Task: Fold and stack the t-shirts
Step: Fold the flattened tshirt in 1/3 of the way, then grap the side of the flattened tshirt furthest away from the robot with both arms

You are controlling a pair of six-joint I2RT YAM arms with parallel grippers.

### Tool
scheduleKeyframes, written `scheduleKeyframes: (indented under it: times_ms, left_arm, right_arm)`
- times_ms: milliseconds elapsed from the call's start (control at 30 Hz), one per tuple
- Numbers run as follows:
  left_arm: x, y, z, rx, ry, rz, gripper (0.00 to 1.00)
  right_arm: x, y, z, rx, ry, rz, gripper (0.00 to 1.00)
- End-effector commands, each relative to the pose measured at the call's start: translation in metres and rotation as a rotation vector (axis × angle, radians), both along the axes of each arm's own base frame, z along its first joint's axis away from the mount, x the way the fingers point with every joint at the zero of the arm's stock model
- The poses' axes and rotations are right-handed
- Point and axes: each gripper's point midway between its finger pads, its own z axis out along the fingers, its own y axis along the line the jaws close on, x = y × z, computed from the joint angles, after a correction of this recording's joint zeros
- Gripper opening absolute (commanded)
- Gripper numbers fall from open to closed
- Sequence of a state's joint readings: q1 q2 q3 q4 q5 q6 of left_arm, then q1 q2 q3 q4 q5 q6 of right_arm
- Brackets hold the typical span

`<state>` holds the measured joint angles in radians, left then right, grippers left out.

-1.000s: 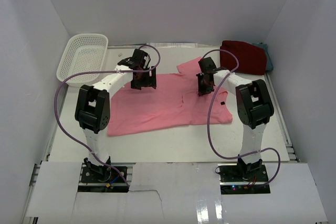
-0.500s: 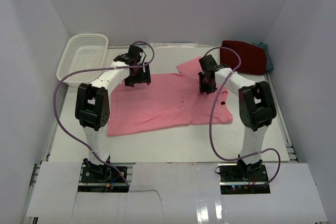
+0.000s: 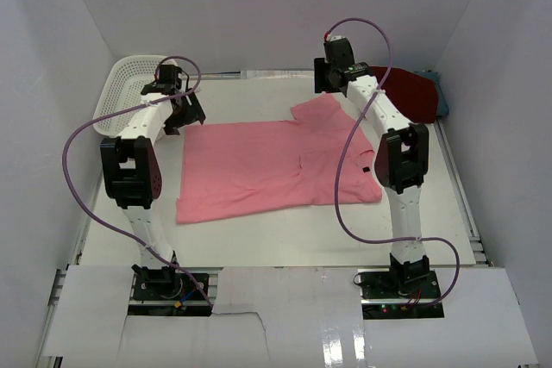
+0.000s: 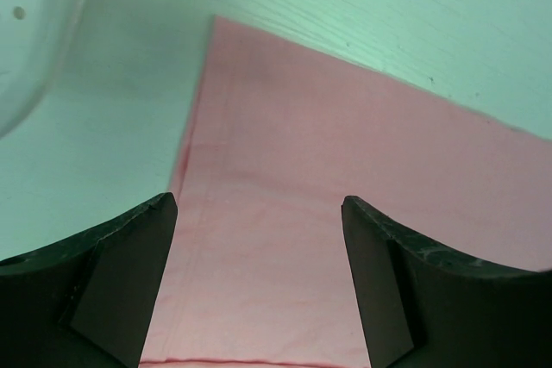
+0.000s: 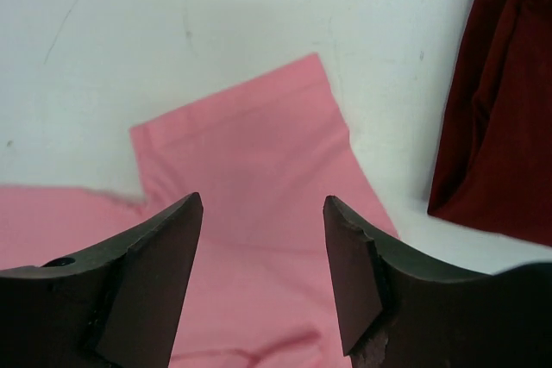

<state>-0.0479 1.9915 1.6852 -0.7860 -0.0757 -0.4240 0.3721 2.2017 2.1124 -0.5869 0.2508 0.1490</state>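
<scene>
On the white counter, the plain light pink cloth t-shirt lies with its near side already folded over. The dark red folded shirt sits at the far-right corner, with the teal-grey one peeking out behind it.

Left end effector: spread, empty, above the pink shirt's far-left corner, near the white perforated plastic basket. Right end effector: spread, nothing pinched, above the far sleeve.

You look set for the next fold: drop both and pinch the edges together.

A second ago both hung over the shirt's middle, with the right one nearly pressed together.
</scene>
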Motion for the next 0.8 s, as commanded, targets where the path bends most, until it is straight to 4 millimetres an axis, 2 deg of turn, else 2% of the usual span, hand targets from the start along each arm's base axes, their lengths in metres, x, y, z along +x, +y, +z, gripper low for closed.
scheduleKeyframes:
  times_ms: [0,133,167,267,333,400,533,667,767]
  left_arm:
    - [0.008,0.004,0.022,-0.014,-0.064,0.032,0.88]
    - [0.015,0.009,0.026,-0.024,-0.091,0.049,0.88]
    - [0.016,0.009,0.027,-0.025,-0.094,0.052,0.88]
    - [0.020,0.012,0.028,-0.026,-0.099,0.048,0.88]
    - [0.023,0.013,0.031,-0.029,-0.107,0.051,0.88]
    - [0.023,0.015,0.031,-0.029,-0.107,0.052,0.88]
    - [0.024,0.018,0.029,-0.028,-0.104,0.057,0.88]
    - [0.024,0.017,0.025,-0.032,-0.093,0.055,0.88]
    - [0.025,0.016,0.022,-0.036,-0.090,0.053,0.88]
  right_arm:
    - [0.042,-0.022,-0.020,-0.011,-0.045,-0.044,0.65]
    - [0.071,-0.025,-0.028,0.065,-0.112,-0.016,0.66]
    - [0.075,-0.031,-0.031,0.071,-0.114,-0.025,0.66]
    - [0.085,-0.031,-0.044,0.091,-0.124,-0.006,0.66]
    - [0.086,-0.033,-0.057,0.099,-0.118,0.011,0.64]
    - [0.092,-0.029,-0.053,0.125,-0.164,0.025,0.64]
    - [0.098,-0.027,-0.064,0.147,-0.168,0.015,0.65]
    - [0.105,-0.017,-0.070,0.204,-0.164,0.036,0.65]
    - [0.107,-0.016,-0.086,0.206,-0.153,0.032,0.63]
